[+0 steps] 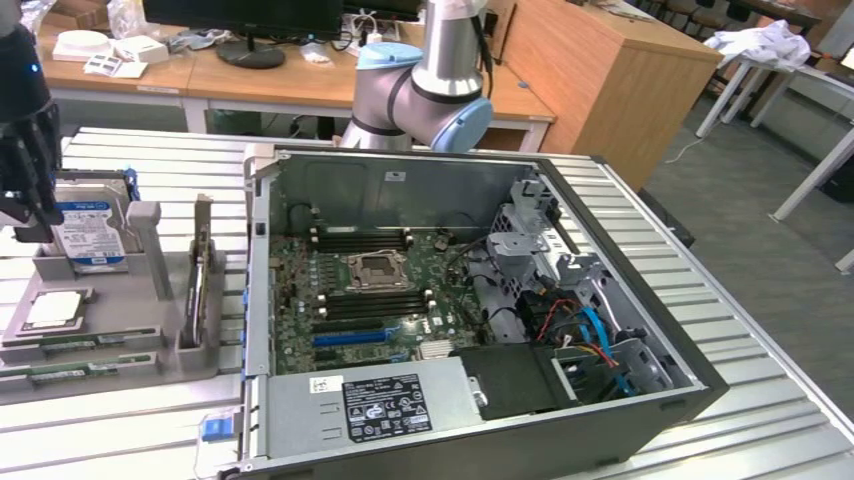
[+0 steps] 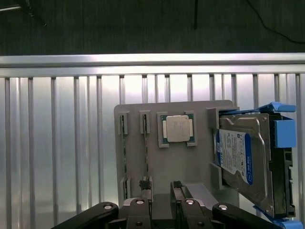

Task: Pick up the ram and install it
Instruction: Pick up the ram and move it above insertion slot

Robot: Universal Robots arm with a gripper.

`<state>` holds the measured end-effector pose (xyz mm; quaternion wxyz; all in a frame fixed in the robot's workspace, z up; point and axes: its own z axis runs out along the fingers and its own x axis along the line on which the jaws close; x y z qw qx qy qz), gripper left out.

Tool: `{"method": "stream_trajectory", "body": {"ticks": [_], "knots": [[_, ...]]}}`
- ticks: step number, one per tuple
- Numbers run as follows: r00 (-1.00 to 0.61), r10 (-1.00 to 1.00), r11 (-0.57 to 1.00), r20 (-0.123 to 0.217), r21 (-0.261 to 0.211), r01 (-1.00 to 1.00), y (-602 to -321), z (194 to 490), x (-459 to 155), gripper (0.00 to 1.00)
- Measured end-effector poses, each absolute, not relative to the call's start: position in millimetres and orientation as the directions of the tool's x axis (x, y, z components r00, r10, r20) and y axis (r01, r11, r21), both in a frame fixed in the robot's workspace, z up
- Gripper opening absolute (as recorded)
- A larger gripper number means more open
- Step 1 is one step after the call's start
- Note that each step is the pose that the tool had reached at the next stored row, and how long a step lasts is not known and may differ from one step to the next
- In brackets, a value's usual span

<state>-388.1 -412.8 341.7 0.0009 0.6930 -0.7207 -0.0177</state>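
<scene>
Two sticks of ram (image 1: 94, 366) sit edge-up in slots of the grey holder (image 2: 190, 162) on the table (image 1: 134, 160) — top edges exposed for pinching; jaws partly open, empty, hovering over the holder; computer case (image 1: 400, 180) lies open beside it.

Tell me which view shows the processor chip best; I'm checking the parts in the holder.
The wrist view: it looks straight down on the processor chip, lying square in the gray holder. The exterior view catches the chip slanted, at the exterior view's left.
</scene>
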Motion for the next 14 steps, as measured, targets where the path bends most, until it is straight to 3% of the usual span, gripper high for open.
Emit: {"method": "stream_trajectory", "body": {"ticks": [14], "knots": [[-0.037,-0.999,0.036,-0.023,0.027,-0.999,-412.7,316.3,-388.1,0.3]]}}
